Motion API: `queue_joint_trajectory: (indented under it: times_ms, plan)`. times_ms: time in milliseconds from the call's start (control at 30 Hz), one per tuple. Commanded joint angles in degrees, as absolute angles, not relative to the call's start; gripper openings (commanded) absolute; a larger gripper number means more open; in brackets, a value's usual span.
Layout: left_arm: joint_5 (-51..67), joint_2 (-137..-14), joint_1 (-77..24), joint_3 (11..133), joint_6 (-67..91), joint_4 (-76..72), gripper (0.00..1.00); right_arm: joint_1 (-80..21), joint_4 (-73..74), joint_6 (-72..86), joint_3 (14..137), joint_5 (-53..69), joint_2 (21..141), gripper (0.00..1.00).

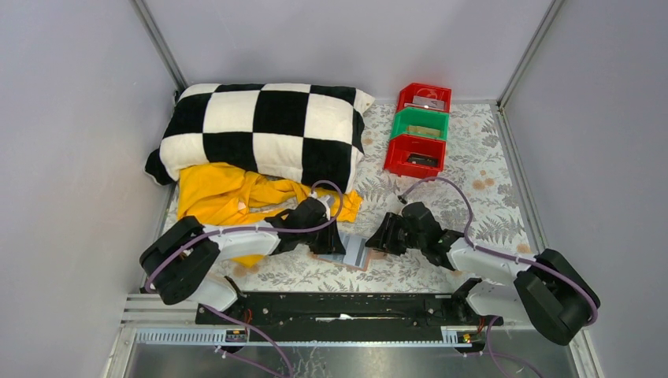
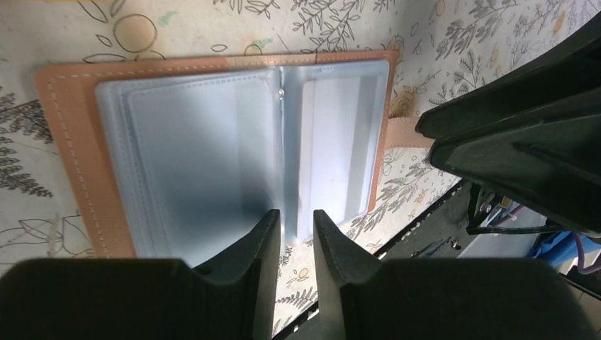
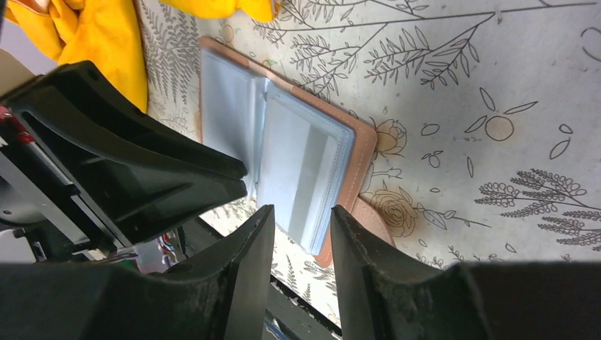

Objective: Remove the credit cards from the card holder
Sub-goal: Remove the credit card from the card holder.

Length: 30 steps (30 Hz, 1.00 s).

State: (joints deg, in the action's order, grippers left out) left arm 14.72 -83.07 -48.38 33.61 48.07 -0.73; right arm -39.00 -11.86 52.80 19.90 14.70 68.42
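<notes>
The card holder [image 1: 356,253] lies open and flat on the floral cloth between my two grippers. Its tan leather edge and grey-blue inner panels show in the left wrist view [image 2: 212,156] and in the right wrist view [image 3: 305,159]. No dark credit card shows in its pockets in any view. My left gripper [image 2: 296,216] hangs over the wallet's near edge at the fold, its jaws a narrow gap apart with nothing between them. My right gripper [image 3: 301,212] hangs over the wallet's other half near the side tab [image 3: 372,216], jaws slightly apart and empty.
A yellow cloth [image 1: 224,197] and a checkered pillow [image 1: 268,130] lie behind the left arm. Two red bins [image 1: 415,155] and a green bin [image 1: 420,124] stand at the back right; the near red one holds a dark flat item. The black base rail [image 1: 346,303] runs along the near edge.
</notes>
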Motion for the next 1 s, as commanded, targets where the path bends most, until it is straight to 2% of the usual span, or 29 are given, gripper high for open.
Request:
queue_joint_trajectory:
  times_ms: [0,133,233,467,767,967]
  plan:
    - [16.59,-80.66,-48.99,33.57,49.44,-1.32,0.3,-39.46,-9.79,52.72,21.17,12.89,66.76,0.43]
    - [10.97,-75.61,-48.84,36.32,47.38,6.13,0.42,-39.56,-13.82,54.03,20.74,16.65,69.88,0.42]
    - [8.86,-74.26,-46.99,37.57,45.69,9.39,0.46,-39.79,-15.89,53.94,20.68,17.64,72.22,0.41]
    - [9.7,-77.14,-41.84,34.71,44.66,8.46,0.46,-40.41,-19.86,54.63,19.89,18.56,75.25,0.39]
    - [14.89,-80.68,-42.03,29.95,46.95,0.27,0.42,-41.57,-21.47,55.55,19.66,17.72,75.71,0.38]
    - [15.54,-79.75,-43.07,29.38,47.41,0.18,0.41,-41.96,-23.88,56.23,19.41,18.47,78.28,0.38]
